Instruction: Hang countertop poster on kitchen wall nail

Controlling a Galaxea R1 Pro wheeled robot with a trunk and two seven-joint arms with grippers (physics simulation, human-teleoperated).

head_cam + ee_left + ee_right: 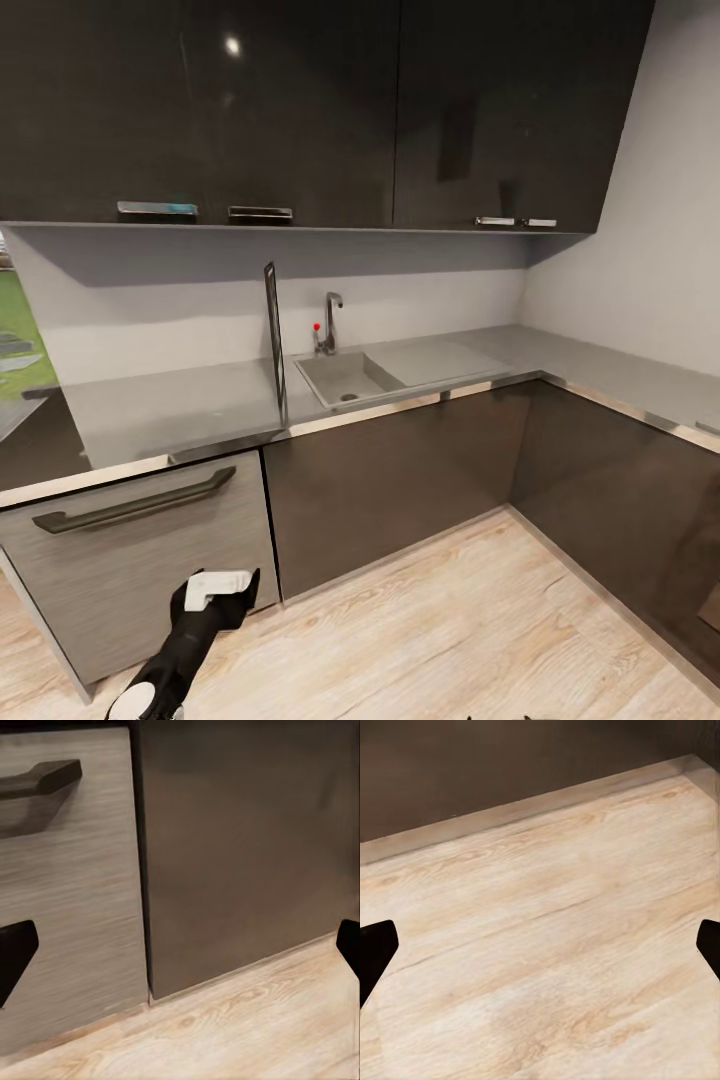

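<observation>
Left gripper (215, 590) is seen nearest, low in the head view, hanging in front of the wood-grain drawer front (150, 570) and above the light wood floor (430, 620); in the left wrist view its fingertips (15, 952) are spread wide apart with nothing between them, aimed at the seam between the drawer front (67, 907) and a dark cabinet door (247, 847). Right gripper (540, 945) is likewise spread, nothing held, pointed down at bare floor (547, 945) near the dark plinth (472, 772). A dark bar handle (135, 505) is mounted across the drawer. The desk (170, 405), a grey L-shaped worktop with a shiny metal front edge, is run along the back wall and turned along the right wall. The poster (275, 345) is stood on the desk, seen edge-on as a thin dark upright strip, just beside the inset sink (345, 378) on its left; its face cannot be read from here. The tap (330, 322) is set behind the sink, with a small red knob (316, 327) beside it. Glossy dark wall cabinets (300, 110) with metal handles are hung above.
</observation>
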